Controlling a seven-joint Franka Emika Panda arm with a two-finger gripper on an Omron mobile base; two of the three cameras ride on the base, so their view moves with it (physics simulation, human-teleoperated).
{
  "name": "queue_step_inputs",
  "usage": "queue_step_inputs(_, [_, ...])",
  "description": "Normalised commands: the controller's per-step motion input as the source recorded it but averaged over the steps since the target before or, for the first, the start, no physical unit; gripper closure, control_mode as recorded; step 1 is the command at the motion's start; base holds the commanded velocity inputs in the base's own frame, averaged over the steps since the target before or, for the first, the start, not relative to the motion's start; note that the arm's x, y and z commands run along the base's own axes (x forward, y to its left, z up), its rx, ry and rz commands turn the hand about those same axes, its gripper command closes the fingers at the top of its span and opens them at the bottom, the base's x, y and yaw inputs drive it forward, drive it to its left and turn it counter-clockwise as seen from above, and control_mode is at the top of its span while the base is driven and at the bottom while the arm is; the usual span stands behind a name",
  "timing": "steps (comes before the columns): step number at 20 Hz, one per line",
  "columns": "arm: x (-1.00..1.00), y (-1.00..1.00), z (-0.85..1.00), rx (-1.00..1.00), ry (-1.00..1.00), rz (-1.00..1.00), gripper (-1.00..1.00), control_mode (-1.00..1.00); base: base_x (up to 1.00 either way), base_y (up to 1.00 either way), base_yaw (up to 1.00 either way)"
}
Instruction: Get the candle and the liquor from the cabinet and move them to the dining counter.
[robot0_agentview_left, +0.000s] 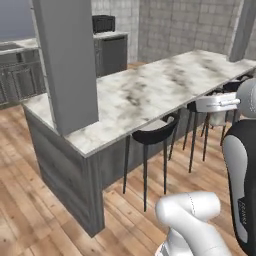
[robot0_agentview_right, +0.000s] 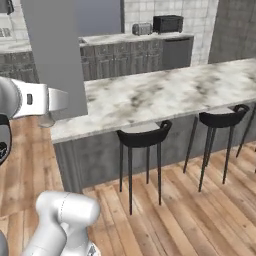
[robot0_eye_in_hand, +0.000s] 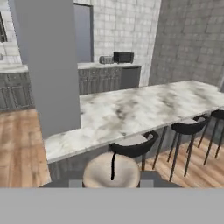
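The fingers (robot0_eye_in_hand: 146, 183) were drawn in partway and closed on the candle (robot0_eye_in_hand: 111, 170), whose pale beige round top with its dark wick sat between the two tips at the bottom of the hand view. The candle was therefore in the grasp and in the air, short of the near edge of the marble dining surface (robot0_eye_in_hand: 131, 109) and not yet resting on it. Judging by this, the first half of the job was well along: the candle was out of the cabinet and had been carried to the dining side, with only the setting down left. The liquor remained to be fetched, since no bottle stood on the veined white top. Just beyond the candle a black round-seated stool (robot0_eye_in_hand: 133, 146) was tucked against the surface's edge, with more stools (robot0_eye_in_hand: 188, 127) along to the right. They would probably sit beneath the arm's reach rather than block it. A broad grey pillar (robot0_eye_in_hand: 48, 65) rose from the left end of the surface and took up that corner, so the open stretch to its right looked the better landing place. Farther back, across the wooden floor (robot0_eye_in_hand: 17, 144), a worktop over dark base units carried a toaster (robot0_eye_in_hand: 106, 59) and a black microwave (robot0_eye_in_hand: 123, 57) against the tiled wall.
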Motion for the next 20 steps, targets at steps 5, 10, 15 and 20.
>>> queue_step_inputs(5, [0.0,0.0,0.0,0.0,0.0,0.0,1.0,1.0,0.49,-0.75,0.62])
queue_step_inputs(10, [0.0,0.0,0.0,0.0,0.0,0.0,1.0,1.0,0.53,-0.6,0.39])
queue_step_inputs(15, [0.0,0.0,0.0,0.0,0.0,0.0,1.0,1.0,0.69,-0.25,0.24])
queue_step_inputs(20, [0.0,0.0,0.0,0.0,0.0,0.0,1.0,1.0,0.77,-0.13,0.19])
